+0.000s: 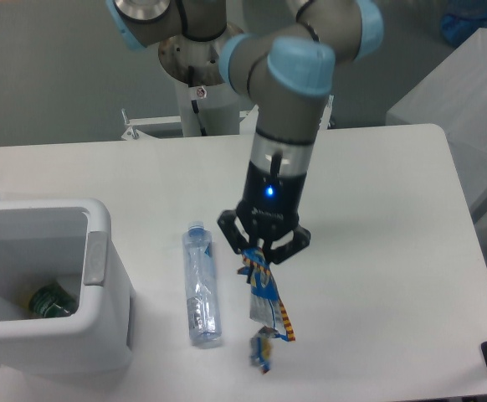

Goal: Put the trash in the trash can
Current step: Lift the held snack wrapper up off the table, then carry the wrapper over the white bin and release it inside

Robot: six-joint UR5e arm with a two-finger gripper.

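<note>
My gripper point(263, 252) hangs above the table's middle, shut on the top edge of the crumpled blue-yellow-red snack wrapper point(266, 303). The wrapper dangles below the fingers, lifted off the table, with its shadow underneath. A clear crushed plastic bottle point(201, 285) with a blue cap lies flat on the table just left of the wrapper, cap pointing away. The white trash can point(101, 276) stands at the left front, open at the top, with a grey handle plate on its right side.
A green item point(51, 300) lies inside the trash can. The table's right edge runs near a grey-white box point(469, 109) at the far right. The arm's base column point(202, 59) stands behind the table.
</note>
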